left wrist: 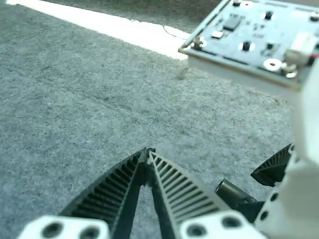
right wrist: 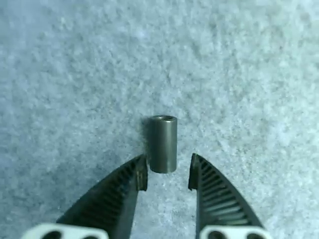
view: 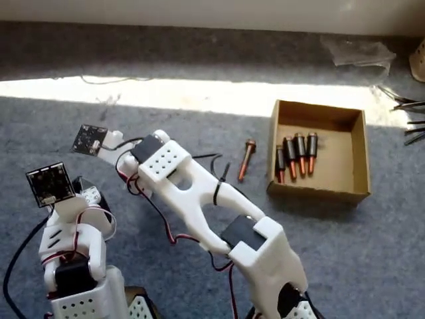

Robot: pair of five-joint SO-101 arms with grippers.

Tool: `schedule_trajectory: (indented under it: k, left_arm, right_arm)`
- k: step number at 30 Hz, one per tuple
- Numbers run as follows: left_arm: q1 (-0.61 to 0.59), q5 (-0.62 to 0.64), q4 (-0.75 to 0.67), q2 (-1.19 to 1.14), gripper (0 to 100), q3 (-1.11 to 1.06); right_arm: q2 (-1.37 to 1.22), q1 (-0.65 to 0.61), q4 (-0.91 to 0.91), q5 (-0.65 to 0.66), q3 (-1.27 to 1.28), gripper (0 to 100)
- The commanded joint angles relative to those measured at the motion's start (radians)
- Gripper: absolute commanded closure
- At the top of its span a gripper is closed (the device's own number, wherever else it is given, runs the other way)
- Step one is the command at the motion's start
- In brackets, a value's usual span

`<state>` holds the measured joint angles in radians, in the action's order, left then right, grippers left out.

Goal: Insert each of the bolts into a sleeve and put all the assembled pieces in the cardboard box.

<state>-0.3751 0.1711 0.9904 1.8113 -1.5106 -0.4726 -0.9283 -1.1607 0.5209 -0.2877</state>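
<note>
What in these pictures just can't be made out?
- High view: how deep the bolts sit in the four pieces in the box. They are too small to tell.
- Left wrist view: a dark cylinder, half hidden behind the right gripper. It may be a sleeve.
- Right wrist view: the inside of the sleeve. The bore is too dark.

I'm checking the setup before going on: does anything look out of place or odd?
Nothing looks damaged or spilled. One bare bolt lies on the carpet beside the cardboard box, outside it and unsleeved. A sleeve lies on its side between the fingertips of the open right gripper.
</note>
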Motion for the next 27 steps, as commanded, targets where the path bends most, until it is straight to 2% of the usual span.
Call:
schedule_trajectory:
  k: [1, 16, 20, 27]
  left_arm:
    - [-0.013, 0.006, -0.020, 0.010, 98, 0.005]
    - [-0.019, 0.003, -0.020, 0.010, 98, 0.005]
    - [-0.050, -0.068, -0.021, 0.010, 98, 0.008]
    - [-0.050, -0.074, -0.021, 0.010, 98, 0.007]
  right_arm:
    - [0.015, -0.016, 0.018, -0.005, -0.044, 87.5]
    - [0.013, -0.013, 0.019, -0.002, -0.044, 87.0]
    - [0.012, -0.012, 0.035, -0.006, -0.044, 83.7]
    - [-0.085, -0.012, 0.053, -0.008, -0.050, 82.0]
